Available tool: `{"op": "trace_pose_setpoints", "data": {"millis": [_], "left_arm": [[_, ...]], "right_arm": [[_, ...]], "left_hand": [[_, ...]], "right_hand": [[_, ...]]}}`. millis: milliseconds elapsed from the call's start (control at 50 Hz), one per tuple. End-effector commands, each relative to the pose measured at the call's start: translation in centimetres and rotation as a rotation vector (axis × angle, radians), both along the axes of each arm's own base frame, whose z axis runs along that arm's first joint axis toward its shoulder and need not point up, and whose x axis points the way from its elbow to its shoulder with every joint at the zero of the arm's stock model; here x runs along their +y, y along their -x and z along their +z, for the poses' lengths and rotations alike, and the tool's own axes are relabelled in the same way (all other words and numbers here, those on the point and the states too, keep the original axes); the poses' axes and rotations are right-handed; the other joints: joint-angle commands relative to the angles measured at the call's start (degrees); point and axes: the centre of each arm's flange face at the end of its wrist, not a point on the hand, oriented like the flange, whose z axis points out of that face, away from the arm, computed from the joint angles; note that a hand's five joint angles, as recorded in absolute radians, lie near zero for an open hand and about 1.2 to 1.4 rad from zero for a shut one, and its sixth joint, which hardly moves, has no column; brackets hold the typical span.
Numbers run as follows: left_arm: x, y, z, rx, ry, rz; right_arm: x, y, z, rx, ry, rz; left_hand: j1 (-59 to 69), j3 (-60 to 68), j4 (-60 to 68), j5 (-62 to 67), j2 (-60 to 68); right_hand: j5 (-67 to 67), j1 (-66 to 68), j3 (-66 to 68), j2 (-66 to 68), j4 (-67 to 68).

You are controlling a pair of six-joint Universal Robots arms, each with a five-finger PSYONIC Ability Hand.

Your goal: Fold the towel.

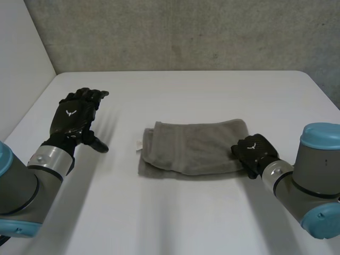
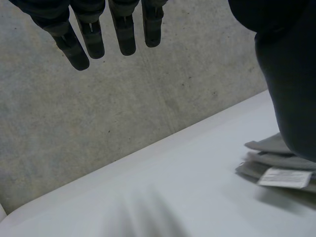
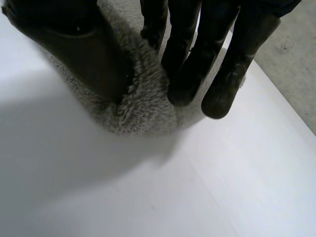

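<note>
Mid-fold: right hand (image 1: 254,151) pinches the towel (image 1: 191,146) at 3 o'clock, left hand (image 1: 74,118) spread at 9 o'clock — next, likely carry that end across.

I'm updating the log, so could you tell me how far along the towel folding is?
Done: the towel already lies in layers, a compact strip on the table. In hand: the right hand pinches its right end; the left hand hovers open, clear of it. Left: probably one more fold across.
</note>
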Motion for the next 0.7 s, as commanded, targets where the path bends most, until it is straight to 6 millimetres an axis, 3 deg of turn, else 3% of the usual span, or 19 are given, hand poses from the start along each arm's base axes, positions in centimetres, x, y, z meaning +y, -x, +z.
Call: {"op": "trace_pose_setpoints", "data": {"millis": [20,80,120,140,180,200,220,240,280,300,340,440,520,540,560,600,700], "left_arm": [[0.2,0.3,0.0,0.002,0.000,-0.009],[0.2,0.3,0.3,0.004,0.008,-0.010],[0.0,0.4,0.8,0.009,0.027,-0.010],[0.0,0.4,0.8,0.009,0.027,-0.010],[-0.2,0.4,1.2,0.012,0.039,-0.006],[-0.4,0.4,1.6,0.016,0.052,0.000],[-0.7,0.4,2.2,0.023,0.072,0.008],[-0.7,0.4,2.2,0.023,0.072,0.008],[-1.0,0.8,3.6,0.037,0.114,0.011],[-1.0,0.8,3.6,0.037,0.115,0.011],[-1.0,1.1,4.0,0.042,0.129,0.006],[-1.5,1.8,5.6,0.063,0.177,0.015],[-1.5,2.2,6.3,0.075,0.197,0.016],[-1.5,2.5,6.4,0.080,0.202,0.014],[-1.5,2.5,6.4,0.080,0.202,0.014],[-1.7,2.8,6.5,0.100,0.200,0.015],[-2.2,3.1,5.7,0.130,0.161,0.005]], "right_arm": [[-1.9,-0.4,2.0,-0.008,0.095,-0.038],[-2.1,-0.8,2.8,-0.010,0.126,-0.044],[-0.9,-4.2,4.8,-0.045,0.195,0.046],[-0.9,-4.2,4.8,-0.045,0.195,0.046],[1.9,-8.7,6.0,-0.068,0.255,0.190],[1.9,-8.7,6.0,-0.068,0.255,0.190],[3.3,-10.7,5.8,-0.058,0.271,0.258],[3.3,-10.7,5.8,-0.058,0.271,0.259],[6.0,-13.7,4.8,-0.012,0.302,0.392],[6.0,-13.7,4.8,-0.012,0.303,0.393],[8.9,-15.9,3.4,0.040,0.338,0.542],[11.6,-17.3,1.2,0.072,0.344,0.719],[12.0,-17.4,0.7,0.068,0.328,0.745],[11.7,-17.1,0.8,0.066,0.322,0.736],[11.7,-17.1,0.8,0.066,0.322,0.736],[11.4,-16.5,1.1,0.050,0.302,0.711],[9.5,-14.5,3.3,-0.042,0.244,0.608]], "left_hand": [[-1.7,-1.0,-1.4,-1.2,-1.4],[-1.8,-1.2,-1.6,-1.4,-1.6],[-2.0,-1.4,-1.8,-1.5,-1.7],[-2.0,-1.4,-1.8,-1.5,-1.7],[-2.0,-1.4,-1.8,-1.5,-1.7],[-2.0,-1.4,-1.8,-1.5,-1.7],[-2.0,-1.4,-1.8,-1.5,-1.7],[-2.0,-1.4,-1.8,-1.5,-1.7],[-2.0,-1.4,-1.8,-1.5,-1.7],[-2.0,-1.4,-1.8,-1.5,-1.7],[-2.0,-1.4,-1.8,-1.5,-1.7],[-2.2,-1.5,-1.9,-1.7,-1.9],[-2.2,-1.5,-1.9,-1.7,-1.9],[-2.2,-1.5,-1.9,-1.7,-1.9],[-2.2,-1.5,-1.9,-1.7,-1.9],[-2.2,-1.5,-1.9,-1.7,-1.9],[-2.0,-1.4,-1.8,-1.5,-1.7]], "right_hand": [[5.9,11.0,5.9,7.5,5.8],[5.9,11.0,5.9,7.5,5.8],[5.9,11.0,5.9,7.5,5.8],[5.9,11.0,5.9,7.5,5.8],[5.9,11.0,5.9,7.5,5.8],[5.9,11.0,5.9,7.5,5.8],[5.9,11.0,5.9,7.5,5.8],[5.9,11.0,5.9,7.5,5.8],[5.9,11.0,5.9,7.5,5.8],[5.9,11.0,5.9,7.5,5.8],[5.9,11.0,5.9,7.5,5.8],[5.9,11.0,5.9,7.5,5.8],[5.9,11.0,5.9,7.5,5.8],[-9.4,-4.3,-9.3,-7.7,-9.5],[-9.5,-4.4,-9.5,-7.9,-9.6],[-64.1,-59.0,-64.1,-62.5,-64.2],[-64.1,-59.0,-64.1,-62.5,-64.2]]}}
